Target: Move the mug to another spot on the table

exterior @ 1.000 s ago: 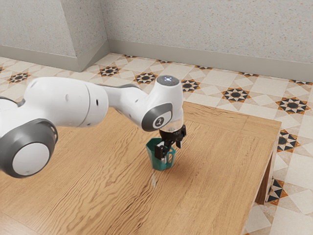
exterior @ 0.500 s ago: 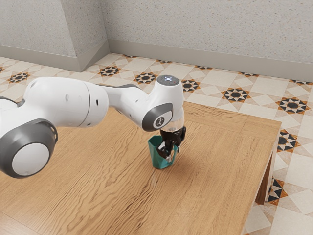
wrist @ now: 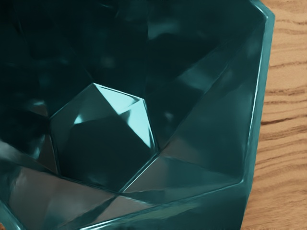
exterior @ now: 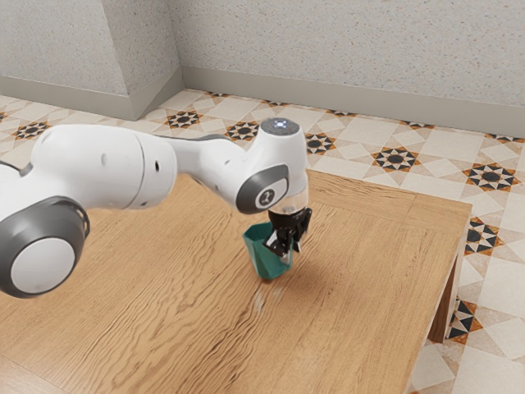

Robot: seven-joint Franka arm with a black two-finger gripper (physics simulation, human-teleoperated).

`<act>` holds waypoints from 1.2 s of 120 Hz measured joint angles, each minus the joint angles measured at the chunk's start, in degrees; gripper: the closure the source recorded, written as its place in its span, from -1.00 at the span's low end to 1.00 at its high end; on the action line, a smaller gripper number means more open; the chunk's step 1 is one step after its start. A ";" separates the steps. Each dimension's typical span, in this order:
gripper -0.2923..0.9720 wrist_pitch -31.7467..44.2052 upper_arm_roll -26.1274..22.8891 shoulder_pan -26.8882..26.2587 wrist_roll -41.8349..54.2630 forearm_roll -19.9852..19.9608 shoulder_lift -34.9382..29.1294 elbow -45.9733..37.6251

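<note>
The gripper [exterior: 286, 244] pinches the teal mug [exterior: 264, 256] by its rim wall. The mug is tilted, apparently just above the table [exterior: 369, 271]. Risk: an off-centre rim grip may let the mug pivot or slip out in transit.

Near the middle of the wooden table [exterior: 369, 271] is a tilted teal mug [exterior: 262, 256], contact unclear.

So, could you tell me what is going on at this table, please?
A white robot arm is handling a teal mug on the wooden table. Its tool is shut on the mug's wall at the rim. The mug is tilted near the table's middle, seemingly just off the wood, and not yet set down elsewhere.
</note>
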 joint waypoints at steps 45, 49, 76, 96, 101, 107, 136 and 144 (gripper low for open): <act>0.39 -1.18 1.32 1.42 0.22 0.39 -11.65 -13.13; 0.38 -1.23 1.33 1.64 0.35 1.17 -12.51 -14.55; 0.39 -1.08 1.36 1.92 1.15 10.81 -15.47 -20.68; 0.40 -0.17 1.47 2.53 1.48 15.36 -16.72 -23.75; 0.42 0.56 1.94 2.65 1.54 16.22 -17.11 -25.07; 0.45 1.45 2.33 2.99 1.61 16.93 -17.55 -26.33; 0.54 6.46 3.67 3.34 1.90 19.75 -17.97 -30.22; 0.56 7.69 3.78 3.33 1.97 20.20 -17.95 -30.36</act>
